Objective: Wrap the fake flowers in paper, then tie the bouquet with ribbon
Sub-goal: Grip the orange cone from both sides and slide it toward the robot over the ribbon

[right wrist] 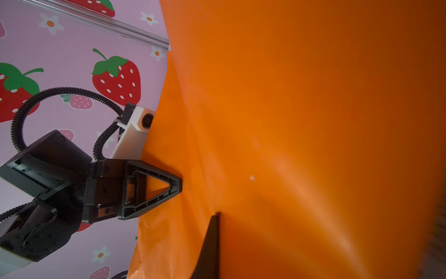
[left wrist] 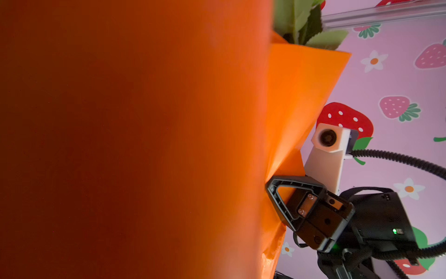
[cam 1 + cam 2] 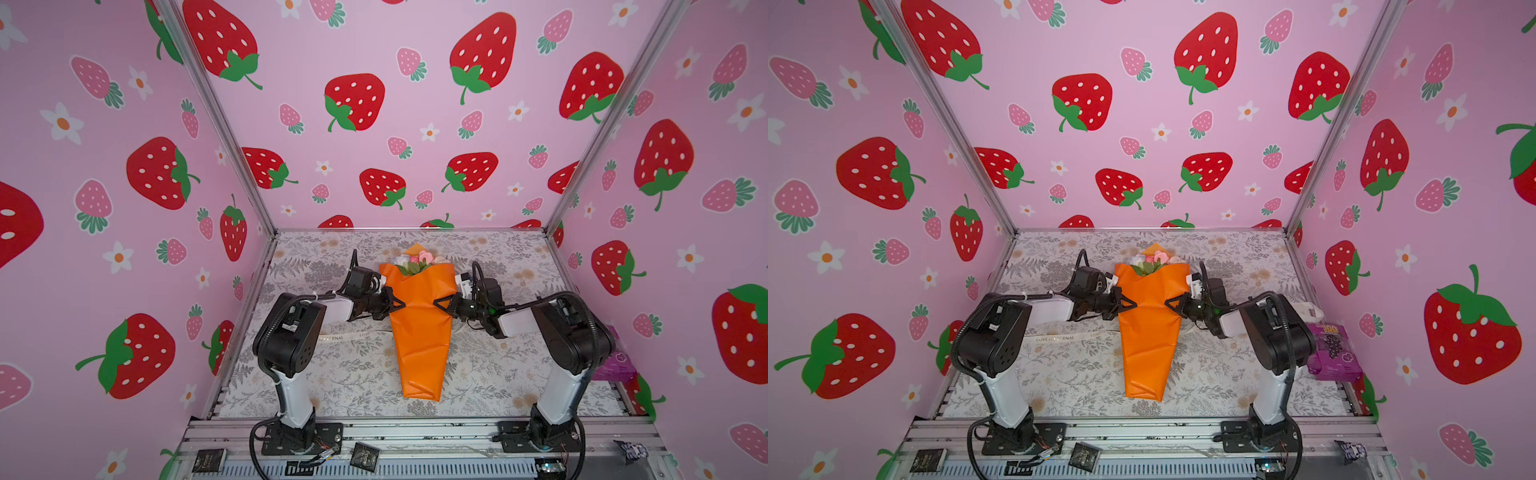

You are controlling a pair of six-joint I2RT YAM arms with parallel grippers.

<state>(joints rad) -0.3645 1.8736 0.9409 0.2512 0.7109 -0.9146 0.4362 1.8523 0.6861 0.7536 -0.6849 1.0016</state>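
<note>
Bouquet of fake flowers (image 3: pixel 417 259) lies flat on the table (image 3: pixel 332 386) in its orange paper cone (image 3: pixel 417 340), blooms far, tip near. Left gripper (image 3: pixel 398 303) and right gripper (image 3: pixel 439 303) each pinch an opposite cone edge, equally close. Ribbon (image 3: pixel 340 337) trails crosswise from the cone's left side.

— Colours, quick?
— I'm seeing the bouquet of fake flowers (image 3: pixel 417 332) wrapped in orange, blooms pink and white, leaves green. My left gripper (image 3: pixel 401 303) and right gripper (image 3: pixel 436 302) are showing black.
— Surroundings?
— I'm logging walls (image 3: pixel 291 62) pink, red strawberries; tablecloth (image 3: pixel 332 374) grey floral; ribbon (image 3: pixel 332 338) cream; packet (image 3: pixel 1333 353) purple.
</note>
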